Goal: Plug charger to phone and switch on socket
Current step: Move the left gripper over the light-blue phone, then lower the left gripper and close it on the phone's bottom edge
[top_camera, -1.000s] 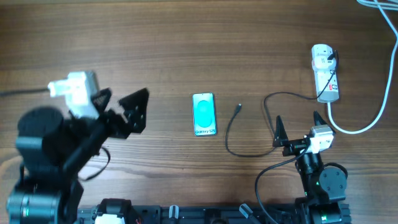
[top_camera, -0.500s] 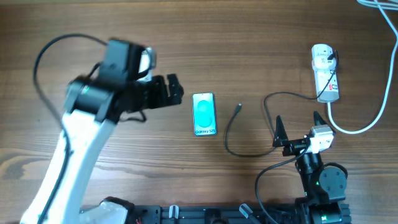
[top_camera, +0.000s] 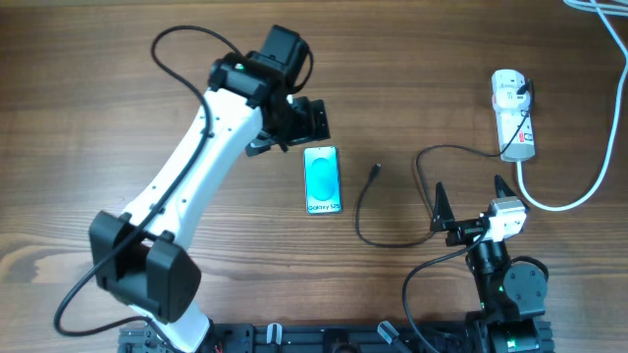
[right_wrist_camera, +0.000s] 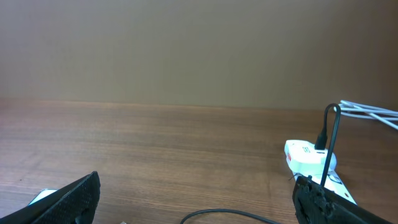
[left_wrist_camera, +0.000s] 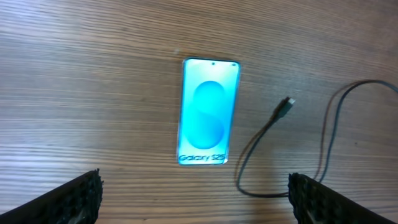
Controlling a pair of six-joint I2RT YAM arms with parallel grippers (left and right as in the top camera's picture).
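The phone lies flat at the table's middle, cyan screen up; it also shows in the left wrist view. The charger cable loops to its right, with its connector tip lying free on the wood, apart from the phone; the tip also shows in the left wrist view. Its black plug sits in the white socket at the far right, also seen in the right wrist view. My left gripper is open and empty, high above the table by the phone's far end. My right gripper is open and empty over the right side of the table.
A thick white cord runs from the socket towards the right edge and back corner. My left arm stretches diagonally across the left half of the table. The cable loop lies just to the left of my right gripper.
My left arm has swung from the left side towards the middle, and its gripper now hovers by the phone's far end. The right arm, phone and cable have not moved.
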